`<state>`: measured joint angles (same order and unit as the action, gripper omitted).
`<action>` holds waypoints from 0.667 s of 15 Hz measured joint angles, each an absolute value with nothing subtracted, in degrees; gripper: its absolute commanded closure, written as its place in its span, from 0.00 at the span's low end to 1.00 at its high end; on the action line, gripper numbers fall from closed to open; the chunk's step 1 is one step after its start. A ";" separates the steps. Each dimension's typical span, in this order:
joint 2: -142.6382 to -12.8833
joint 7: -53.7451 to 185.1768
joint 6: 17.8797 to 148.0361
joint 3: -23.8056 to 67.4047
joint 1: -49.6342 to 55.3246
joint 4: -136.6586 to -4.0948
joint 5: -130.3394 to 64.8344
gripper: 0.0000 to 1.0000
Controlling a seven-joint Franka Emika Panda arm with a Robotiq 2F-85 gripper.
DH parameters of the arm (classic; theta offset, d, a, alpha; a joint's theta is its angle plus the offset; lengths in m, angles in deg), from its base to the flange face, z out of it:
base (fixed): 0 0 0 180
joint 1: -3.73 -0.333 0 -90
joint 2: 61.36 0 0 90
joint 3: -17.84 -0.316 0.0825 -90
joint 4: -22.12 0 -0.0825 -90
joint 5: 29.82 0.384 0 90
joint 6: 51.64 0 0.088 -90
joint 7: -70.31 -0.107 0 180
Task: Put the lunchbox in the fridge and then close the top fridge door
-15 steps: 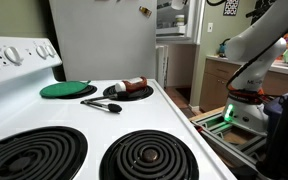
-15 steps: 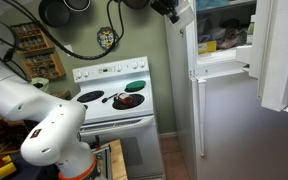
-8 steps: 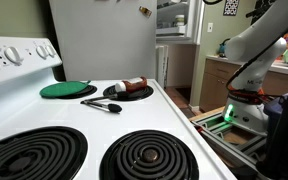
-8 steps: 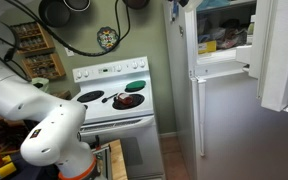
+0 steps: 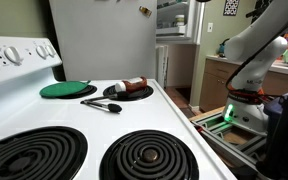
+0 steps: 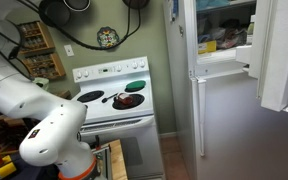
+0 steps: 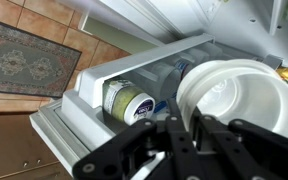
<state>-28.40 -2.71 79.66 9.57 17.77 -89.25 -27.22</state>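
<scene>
Gone from 12 o'clock of an exterior view is the dark wrist hardware that hung beside the fridge (image 6: 224, 120) top a second ago; only a sliver is left at the frame edge. Stove and arm base look unchanged. Wrist view: end effector (image 7: 184, 135) at 6 o'clock, lunchbox (image 7: 239, 95) at 3 o'clock right above it, beside a shelf bin (image 7: 89, 95) holding a jar (image 7: 127, 102). The fingers are still clamped on the lunchbox. Judgement: the arm is reaching into the upper compartment, so placement is underway, not confirmed. Top fridge door (image 6: 281, 50) stands wide open, so closing is not yet done.
</scene>
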 measured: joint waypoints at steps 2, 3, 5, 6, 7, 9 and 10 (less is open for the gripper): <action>-28.46 -2.85 79.67 9.50 17.90 -89.12 -27.22 0.97; -28.49 -3.22 79.67 9.51 17.92 -89.05 -27.23 0.97; -28.79 -6.77 80.27 9.49 18.40 -88.63 -27.37 0.97; -29.06 -8.53 80.77 9.52 18.65 -88.19 -27.37 0.97; -29.42 -10.18 81.25 9.56 18.86 -87.57 -27.38 0.97; -30.34 -13.27 81.66 9.59 19.34 -86.10 -27.51 0.97; -31.00 -14.90 81.71 9.60 19.57 -85.19 -27.54 0.97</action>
<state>-31.00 -14.90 81.71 9.60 19.57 -85.19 -27.54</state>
